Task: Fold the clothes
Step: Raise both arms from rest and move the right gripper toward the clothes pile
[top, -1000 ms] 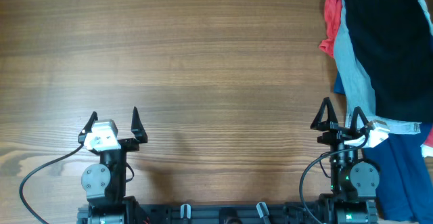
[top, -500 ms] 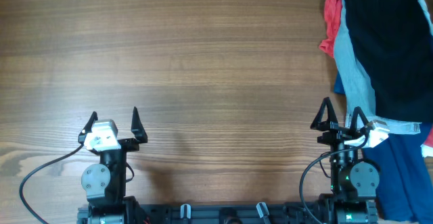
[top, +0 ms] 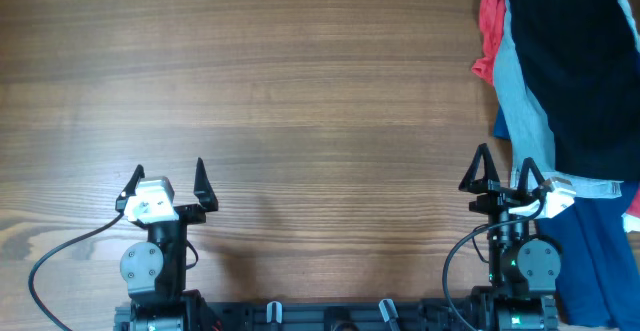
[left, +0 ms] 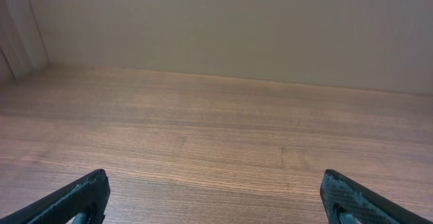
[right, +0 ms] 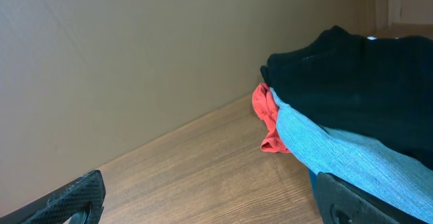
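At right edge, clothes (top: 580,71) beside open right hand (top: 505,161), left hand (top: 168,166) open

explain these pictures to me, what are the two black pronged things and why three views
Two robot arms sit at a wooden table. The top-down picture is from a fixed camera overhead; the pronged things are the arms' two-finger tools, the left tool and the right tool. The other two pictures come from a camera on each wrist, so its own fingertips show in the bottom corners. Both tools are open and hold nothing. At the right edge lie clothes: a black garment on top of light-blue denim, a red piece beyond, a dark-blue piece nearest the right tool.
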